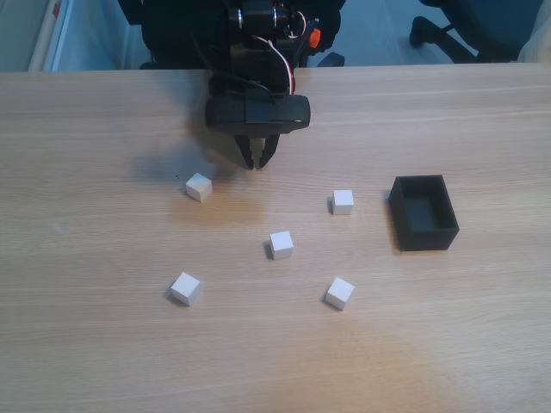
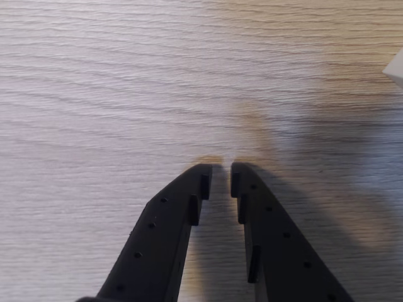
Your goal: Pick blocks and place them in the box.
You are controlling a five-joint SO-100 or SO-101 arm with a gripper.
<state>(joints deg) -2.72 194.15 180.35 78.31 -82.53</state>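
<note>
Five blocks [image 1: 281, 244] lie scattered on the worktop [image 1: 103, 344]; the box [image 1: 423, 212] looks empty. The fingers [image 1: 257, 160], nearly closed and holding nothing, must open and reach the nearest block [image 1: 199, 186].

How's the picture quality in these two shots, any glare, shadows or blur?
Fixed view: slightly soft, warm glare patches on the wooden table, a soft shadow left of the pincer. Wrist view: pincer sharp, dark shadow spreading right of it, a blurred white block cut by the right edge.
</note>
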